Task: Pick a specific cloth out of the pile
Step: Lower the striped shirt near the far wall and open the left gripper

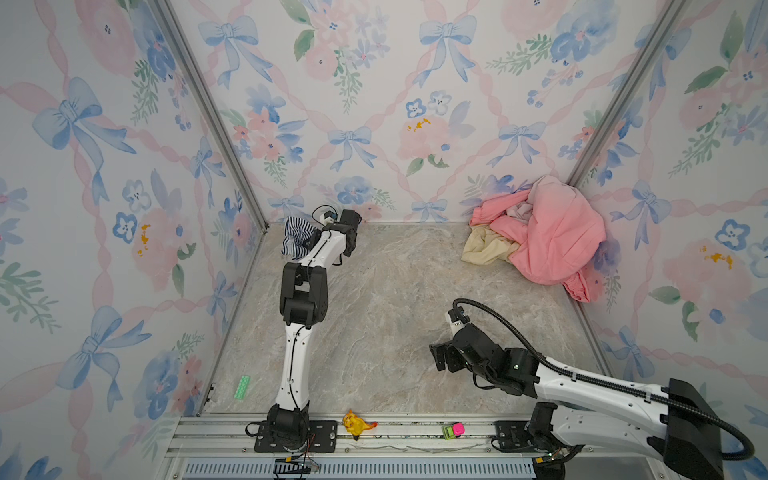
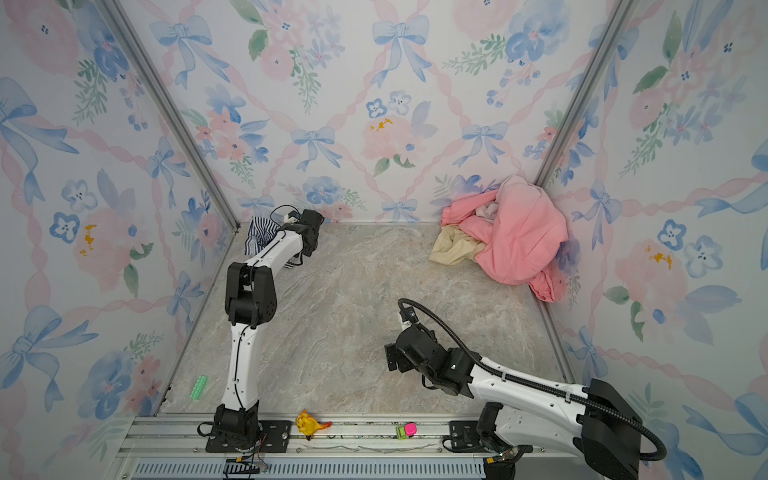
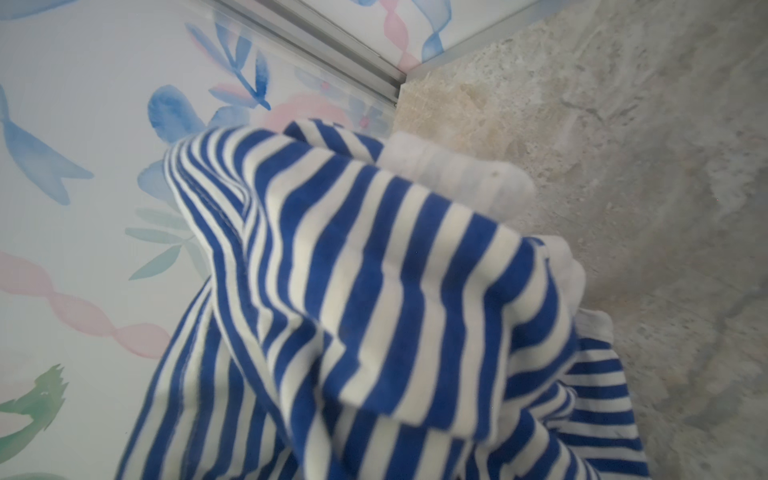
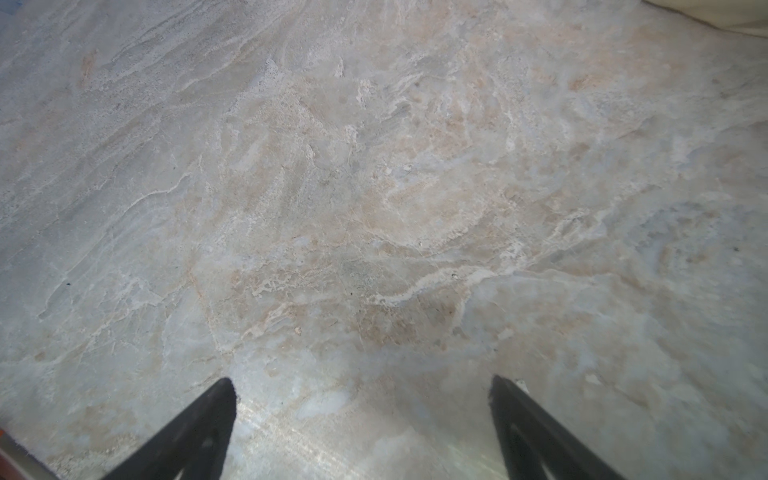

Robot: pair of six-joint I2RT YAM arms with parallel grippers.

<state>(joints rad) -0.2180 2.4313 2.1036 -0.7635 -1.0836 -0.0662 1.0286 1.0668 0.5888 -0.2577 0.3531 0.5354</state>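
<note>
Left claw (image 1: 320,230) pinches the striped cloth (image 1: 296,237) in the far left corner.
Its jaws are almost shut on a fold of the cloth, which hangs close to the wall, well apart from the pile (image 1: 552,237) in the far right corner; the right claw (image 4: 362,384) stands wide and empty over the bare surface (image 1: 395,311). I judge the grip thin (only a fold seems caught), so the soft fabric may slip out if the arm moves fast, or drag on the wall and pull loose.
</note>
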